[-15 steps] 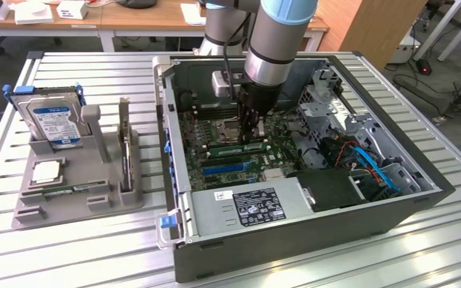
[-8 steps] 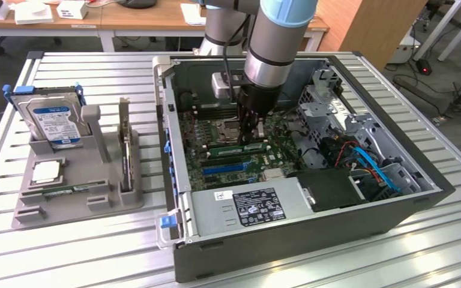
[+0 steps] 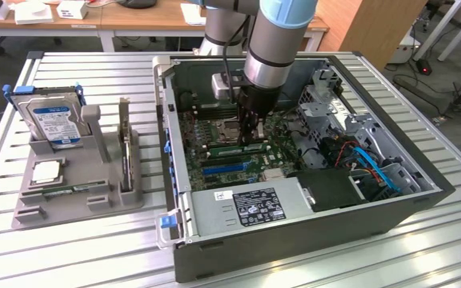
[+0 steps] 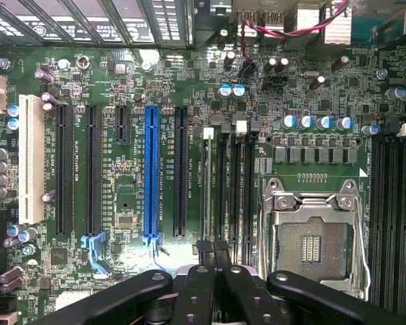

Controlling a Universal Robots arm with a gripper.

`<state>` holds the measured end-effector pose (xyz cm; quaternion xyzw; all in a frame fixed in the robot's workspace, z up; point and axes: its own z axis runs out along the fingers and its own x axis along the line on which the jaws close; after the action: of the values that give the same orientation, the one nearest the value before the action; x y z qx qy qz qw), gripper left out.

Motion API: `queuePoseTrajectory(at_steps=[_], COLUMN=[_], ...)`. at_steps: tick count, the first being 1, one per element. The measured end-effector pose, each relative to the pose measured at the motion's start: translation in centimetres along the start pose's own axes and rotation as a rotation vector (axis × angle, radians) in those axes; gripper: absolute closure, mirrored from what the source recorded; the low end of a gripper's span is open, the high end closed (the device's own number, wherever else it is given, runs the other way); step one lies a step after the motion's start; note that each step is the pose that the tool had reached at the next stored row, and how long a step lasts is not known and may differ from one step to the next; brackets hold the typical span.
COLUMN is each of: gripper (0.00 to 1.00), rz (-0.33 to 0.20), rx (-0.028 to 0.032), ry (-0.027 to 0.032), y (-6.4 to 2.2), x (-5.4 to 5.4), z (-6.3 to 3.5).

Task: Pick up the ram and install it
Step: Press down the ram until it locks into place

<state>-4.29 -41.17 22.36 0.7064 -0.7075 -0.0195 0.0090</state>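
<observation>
The black fingers, pressed together, pinch the thin green ram stick edge-down over the green motherboard's memory slots beside the silver processor socket, aligned for seating.

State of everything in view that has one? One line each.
Gripper: jaws shut, down inside the case over the board.
Case: on its side, side panel off.
Processor socket: empty.
Blue slot: empty.
Ram: lying flat in the holder.
Hard drive: upright in the holder.
Expansion card: upright in the holder.
Processor chip: flat in the holder.
</observation>
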Motion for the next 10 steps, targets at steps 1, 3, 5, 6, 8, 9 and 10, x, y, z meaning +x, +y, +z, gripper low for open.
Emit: queuePoseTrajectory(at_steps=[1,3,5,6,8,9,10], gripper=[0.91,0.91,0.91,0.91,0.91,0.91,0.91], rz=[0.000,0.000,0.000,0.000,0.000,0.000,0.000], rx=[0.0000,0.0003,0.0003,0.0002,0.0001,0.0000,0.0000], ry=[-0.0001,-0.0007,-0.0006,-0.0005,-0.0004,-0.0001,0.0000], y=[0.00,-0.01,-0.01,-0.01,-0.01,-0.01,-0.01], x=[0.00,-0.01,-0.01,-0.01,-0.01,0.00,0.00], z=[0.01,0.03,0.03,0.04,0.11,0.14,0.16])
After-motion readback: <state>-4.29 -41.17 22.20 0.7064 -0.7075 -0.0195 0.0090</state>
